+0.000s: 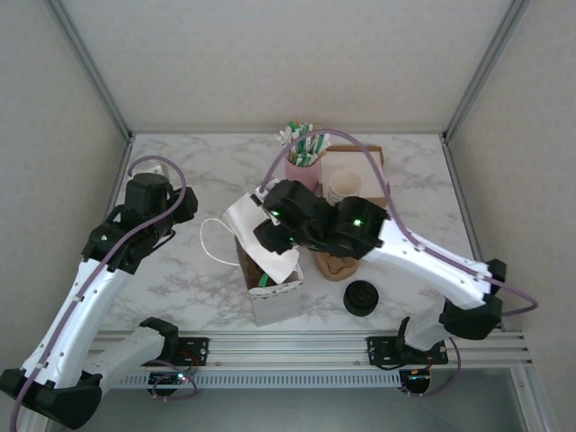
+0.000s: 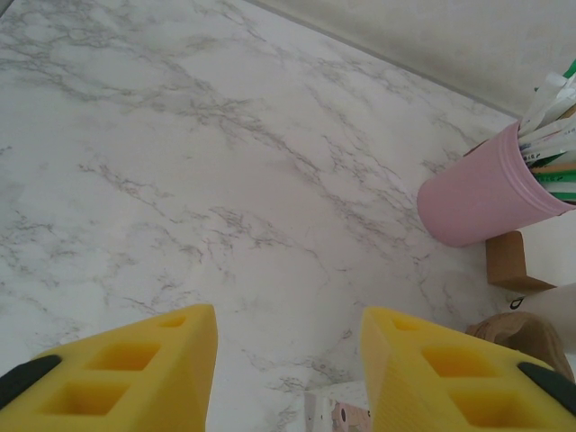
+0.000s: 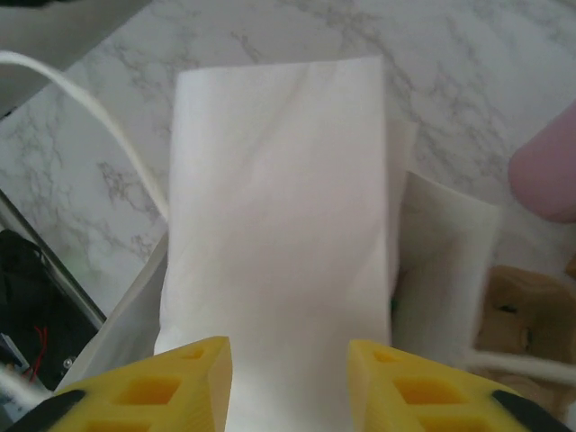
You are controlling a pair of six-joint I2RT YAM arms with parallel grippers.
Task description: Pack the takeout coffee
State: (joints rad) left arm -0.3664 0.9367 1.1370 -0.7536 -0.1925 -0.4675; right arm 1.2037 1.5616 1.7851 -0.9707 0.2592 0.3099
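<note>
The white paper bag (image 1: 277, 299) stands open at the table's front centre, with a green-striped straw (image 1: 262, 281) poking out of its brown inside. My right gripper (image 1: 267, 230) hovers over the bag's mouth, and a white napkin (image 3: 279, 207) stretches flat out in front of and under its yellow fingers (image 3: 180, 378). The jaws stand apart, wider than a thin sheet. The napkin (image 1: 241, 219) sticks out to the upper left of the bag. The lidded coffee cup is hidden. My left gripper (image 2: 288, 360) is open over bare marble at the left, with nothing between its fingers.
Bare black lids (image 1: 362, 297) sit right of the bag, beside a brown cup carrier (image 1: 336, 266). A pink cup of straws (image 1: 303, 169), stacked lidless cups (image 1: 344, 186) and a brown box (image 1: 364, 160) stand behind. The bag's handle loop (image 1: 210, 243) lies leftward.
</note>
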